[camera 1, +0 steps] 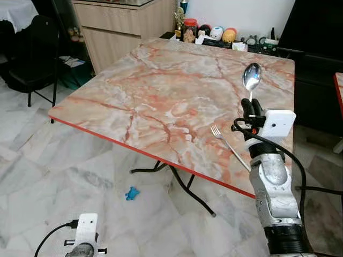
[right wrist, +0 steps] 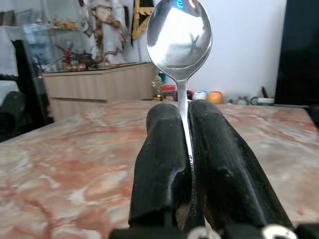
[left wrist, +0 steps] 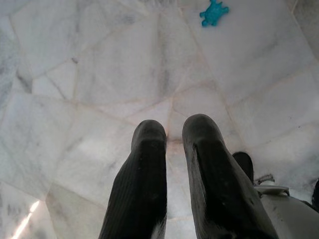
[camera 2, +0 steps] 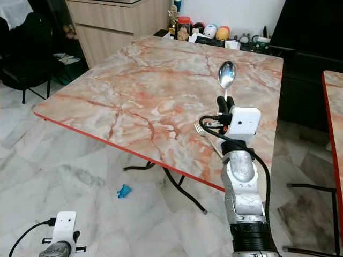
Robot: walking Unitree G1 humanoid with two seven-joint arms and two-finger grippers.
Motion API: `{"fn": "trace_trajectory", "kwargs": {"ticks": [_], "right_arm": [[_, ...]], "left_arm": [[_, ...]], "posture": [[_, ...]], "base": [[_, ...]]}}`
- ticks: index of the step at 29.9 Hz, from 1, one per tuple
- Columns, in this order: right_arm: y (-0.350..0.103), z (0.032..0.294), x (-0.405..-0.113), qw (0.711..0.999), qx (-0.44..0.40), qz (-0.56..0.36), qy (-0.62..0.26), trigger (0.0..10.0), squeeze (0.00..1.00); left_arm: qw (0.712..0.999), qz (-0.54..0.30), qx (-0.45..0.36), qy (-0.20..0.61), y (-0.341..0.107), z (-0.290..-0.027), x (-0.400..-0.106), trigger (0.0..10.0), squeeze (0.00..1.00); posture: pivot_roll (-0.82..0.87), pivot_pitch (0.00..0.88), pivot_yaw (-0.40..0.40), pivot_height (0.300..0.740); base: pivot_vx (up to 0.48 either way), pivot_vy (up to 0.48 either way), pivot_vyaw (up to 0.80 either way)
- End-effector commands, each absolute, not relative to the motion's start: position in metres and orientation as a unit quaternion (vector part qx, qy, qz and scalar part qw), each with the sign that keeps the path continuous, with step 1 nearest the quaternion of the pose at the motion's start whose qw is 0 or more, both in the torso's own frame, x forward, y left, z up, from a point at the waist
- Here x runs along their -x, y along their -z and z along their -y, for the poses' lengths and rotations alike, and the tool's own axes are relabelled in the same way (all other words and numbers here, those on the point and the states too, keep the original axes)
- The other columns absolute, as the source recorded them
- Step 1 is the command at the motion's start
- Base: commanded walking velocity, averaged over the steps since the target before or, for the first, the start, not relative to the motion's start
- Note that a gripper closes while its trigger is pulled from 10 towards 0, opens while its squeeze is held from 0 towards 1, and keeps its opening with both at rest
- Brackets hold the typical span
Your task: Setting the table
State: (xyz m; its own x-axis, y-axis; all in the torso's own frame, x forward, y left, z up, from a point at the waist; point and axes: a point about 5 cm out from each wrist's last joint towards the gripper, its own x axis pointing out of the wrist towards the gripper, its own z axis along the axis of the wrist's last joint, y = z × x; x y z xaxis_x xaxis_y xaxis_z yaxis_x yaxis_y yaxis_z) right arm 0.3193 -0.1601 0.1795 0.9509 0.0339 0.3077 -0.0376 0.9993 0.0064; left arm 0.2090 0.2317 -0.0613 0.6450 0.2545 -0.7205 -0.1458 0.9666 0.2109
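Observation:
A pink marble-patterned table point(camera 1: 161, 91) with a red edge stands before me. My right gripper point(camera 1: 252, 107) is raised above its near right part, shut on the handle of a silver spoon point(camera 1: 251, 76) whose bowl points up. In the right wrist view the spoon point(right wrist: 179, 35) rises from between the black fingers point(right wrist: 159, 164). A silver fork point(camera 1: 228, 143) lies flat on the table just left of that gripper, tines pointing away from me. My left arm point(camera 1: 84, 235) hangs low at the left over the floor, its fingers point(left wrist: 144, 184) close together with nothing between them.
Jars and small items point(camera 1: 214, 35) line the table's far edge by the wall. A wooden cabinet point(camera 1: 120, 27) and a black chair point(camera 1: 37, 48) stand at the far left. A small blue toy point(camera 1: 132, 193) lies on the marble floor under the table's near edge.

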Motion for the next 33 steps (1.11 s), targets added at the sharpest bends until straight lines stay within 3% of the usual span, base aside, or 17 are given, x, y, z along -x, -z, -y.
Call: {"fn": "trace_trajectory", "kwargs": {"ticks": [1, 22, 33], "right_arm": [[-0.185, 0.155, -0.313, 0.985, -0.004, 0.168, -0.035, 10.0, 0.0], [-0.183, 0.15, -0.303, 0.985, -0.019, 0.167, -0.028, 10.0, 0.0], [-0.193, 0.154, -0.309, 0.984, -0.005, 0.176, -0.028, 10.0, 0.0]], "left_arm": [[0.898, -0.42, -0.063, -0.117, 0.066, -0.233, -0.2, 10.0, 0.0], [0.897, -0.422, -0.086, -0.099, 0.066, -0.236, -0.199, 10.0, 0.0], [0.9, -0.414, -0.087, -0.103, 0.062, -0.234, -0.206, 10.0, 0.0]], "posture": [[0.0, 0.0, -0.012, 0.74], [-0.01, 0.0, 0.022, 0.74], [-0.01, 0.0, 0.031, 0.74]], "base": [[0.0, 0.0, 0.0], [0.0, 0.0, 0.0], [0.0, 0.0, -0.62]]}}
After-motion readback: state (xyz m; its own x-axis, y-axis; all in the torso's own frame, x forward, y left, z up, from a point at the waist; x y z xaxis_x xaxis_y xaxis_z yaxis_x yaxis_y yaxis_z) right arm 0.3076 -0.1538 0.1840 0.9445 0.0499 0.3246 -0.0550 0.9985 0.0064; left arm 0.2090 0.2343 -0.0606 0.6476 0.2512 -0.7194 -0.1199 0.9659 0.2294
